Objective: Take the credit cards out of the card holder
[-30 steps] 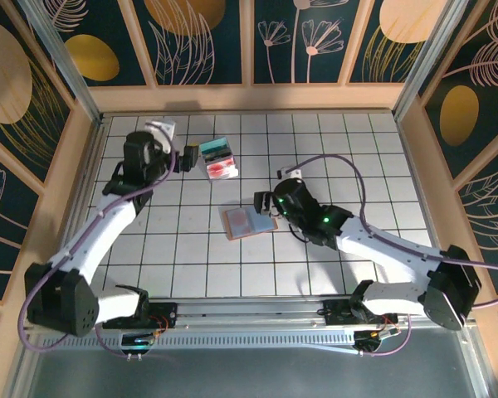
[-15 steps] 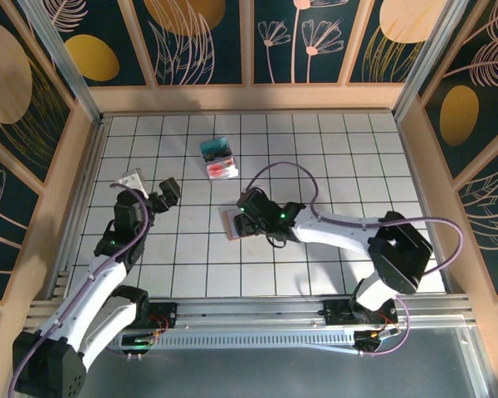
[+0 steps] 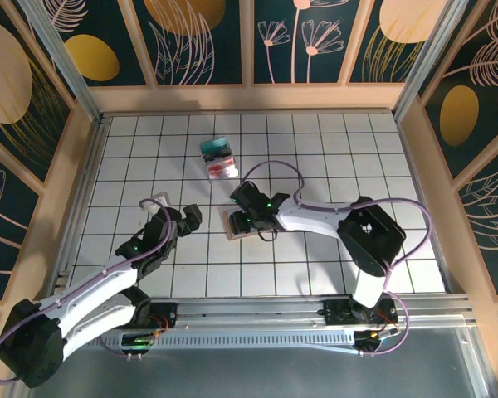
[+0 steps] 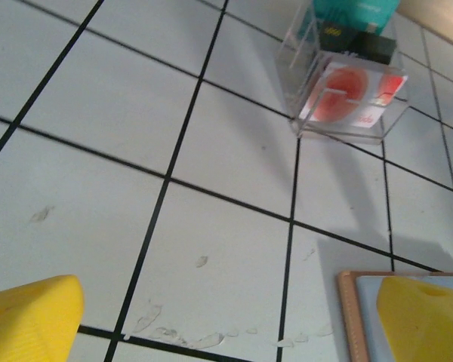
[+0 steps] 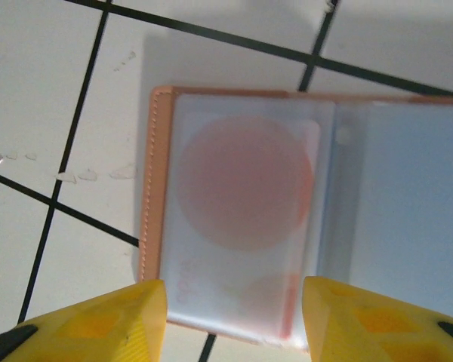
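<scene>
Holder loc: the card holder (image 5: pixel 317 204) is lying open and flat on the white tiled table (image 3: pixel 315 149), near the centre. It's sitting close to the clear box (image 4: pixel 347 83) but apart from it, on the arms' side.

R claw: your right gripper (image 5: pixel 234 320) is hovering right over the holder with its yellow tips spread. They're straddling the near edge of the tan-bordered panel and pinching nothing.

L claw: your left gripper (image 4: pixel 226 309) is hanging wide open just beside the holder's corner and carrying nothing.

What's showing: a card (image 5: pixel 241 188) with a pale red disc is sitting under a cloudy clear sleeve on the left panel. The other panel is reading plain grey-blue, so I can't tell if a card's in there.

Handling, imo: you're dealing with a light, thin, floppy wallet, prob. skating on the slick tile the moment you tug. The card itself is looking stiff and thin, and the sleeve smooth, so it's offering little grip from above.

Where to grab: you're wanting the card's free edge at the sleeve mouth — seemingly on the fold side, tho I can't tell for sure. Pinch the edge, not the face.

Other hand: you're prob. needing the L claw pressing on the tan border — otherwise the whole holder is likely lifting with the card.
</scene>
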`<state>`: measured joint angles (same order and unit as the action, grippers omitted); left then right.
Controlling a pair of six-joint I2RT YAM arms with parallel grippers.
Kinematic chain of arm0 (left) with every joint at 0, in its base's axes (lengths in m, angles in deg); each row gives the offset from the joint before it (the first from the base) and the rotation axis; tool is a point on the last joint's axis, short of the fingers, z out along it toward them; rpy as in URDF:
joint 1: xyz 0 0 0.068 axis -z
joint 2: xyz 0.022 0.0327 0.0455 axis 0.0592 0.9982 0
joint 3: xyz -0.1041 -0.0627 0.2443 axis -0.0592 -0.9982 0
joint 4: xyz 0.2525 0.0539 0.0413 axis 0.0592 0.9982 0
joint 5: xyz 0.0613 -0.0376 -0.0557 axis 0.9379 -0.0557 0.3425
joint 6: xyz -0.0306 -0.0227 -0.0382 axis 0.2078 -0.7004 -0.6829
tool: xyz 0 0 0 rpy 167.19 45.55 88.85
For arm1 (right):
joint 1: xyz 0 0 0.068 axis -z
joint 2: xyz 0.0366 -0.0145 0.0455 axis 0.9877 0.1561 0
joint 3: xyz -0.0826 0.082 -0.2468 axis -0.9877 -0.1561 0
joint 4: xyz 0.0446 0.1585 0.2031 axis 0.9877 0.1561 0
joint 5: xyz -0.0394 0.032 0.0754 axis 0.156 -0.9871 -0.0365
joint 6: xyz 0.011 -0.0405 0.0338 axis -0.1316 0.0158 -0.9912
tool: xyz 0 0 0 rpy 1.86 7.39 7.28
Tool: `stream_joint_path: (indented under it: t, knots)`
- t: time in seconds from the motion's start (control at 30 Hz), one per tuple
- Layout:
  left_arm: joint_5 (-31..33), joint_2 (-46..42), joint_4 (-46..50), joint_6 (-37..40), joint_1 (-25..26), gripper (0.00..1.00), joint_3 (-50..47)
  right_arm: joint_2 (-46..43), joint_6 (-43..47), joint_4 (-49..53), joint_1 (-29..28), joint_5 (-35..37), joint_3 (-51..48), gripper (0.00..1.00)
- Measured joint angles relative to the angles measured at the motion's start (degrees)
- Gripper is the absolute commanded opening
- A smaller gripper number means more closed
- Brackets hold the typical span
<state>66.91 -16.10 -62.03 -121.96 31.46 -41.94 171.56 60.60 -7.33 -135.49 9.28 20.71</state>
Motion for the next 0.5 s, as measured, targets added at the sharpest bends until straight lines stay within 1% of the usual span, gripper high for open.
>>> stream_joint_path:
  t: [0.23,0.4,0.5]
  knots:
    - [2.34,1.60,-0.81,-3.85,0.00,0.99,-0.31,4.24,1.88,1.97,-1.90,4.33,5.05,0.53]
    - [2.99,1.62,-1.16,-5.49,0.00,0.99,-0.59,5.81,2.45,2.78,-2.23,5.90,5.53,0.57]
    - [3.41,1.62,-1.27,-6.05,0.00,0.99,-0.81,6.38,2.97,3.06,-2.27,6.01,5.53,0.58]
